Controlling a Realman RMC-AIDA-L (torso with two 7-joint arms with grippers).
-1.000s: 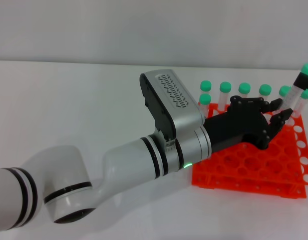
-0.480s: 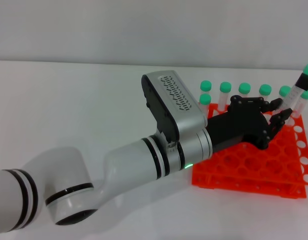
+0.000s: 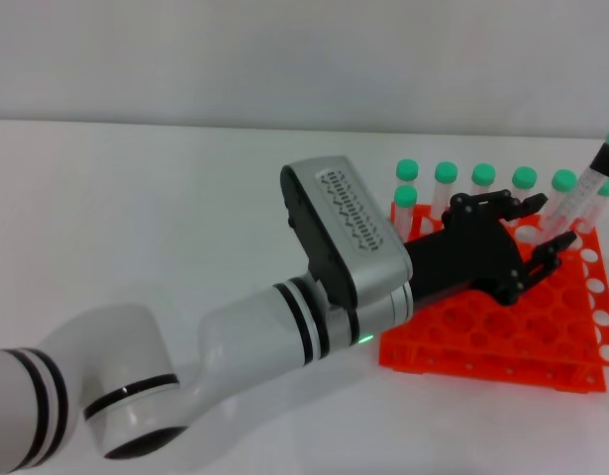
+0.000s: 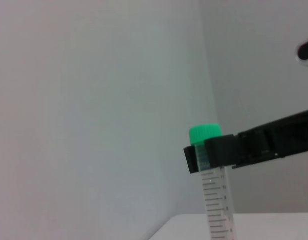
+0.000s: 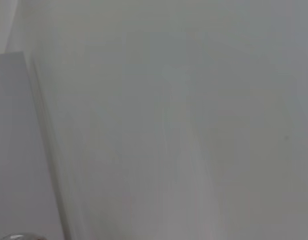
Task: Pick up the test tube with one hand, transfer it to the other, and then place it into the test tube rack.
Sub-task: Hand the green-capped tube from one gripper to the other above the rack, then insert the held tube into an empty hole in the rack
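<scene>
The test tube (image 3: 581, 194), clear with a green cap, hangs tilted above the back right of the orange test tube rack (image 3: 502, 327). My right gripper (image 3: 607, 156) shows only as a black bit at the picture's right edge, shut on the tube just below the cap. The left wrist view shows this grip clearly: black fingers (image 4: 244, 150) clamp the tube (image 4: 216, 200) under its green cap (image 4: 204, 134). My left gripper (image 3: 547, 226) reaches over the rack, just starting to open, its claws on either side of the tube's lower end.
Several more green-capped tubes (image 3: 483, 176) stand in the rack's back row and left corner. The left forearm (image 3: 354, 257) lies across the rack's left side. White table (image 3: 136, 198) around. The right wrist view shows only a blank grey wall.
The left gripper's claws are just starting to open at the tube's lower end. The left arm has turned a little. The tube has shifted slightly right with the right gripper.
</scene>
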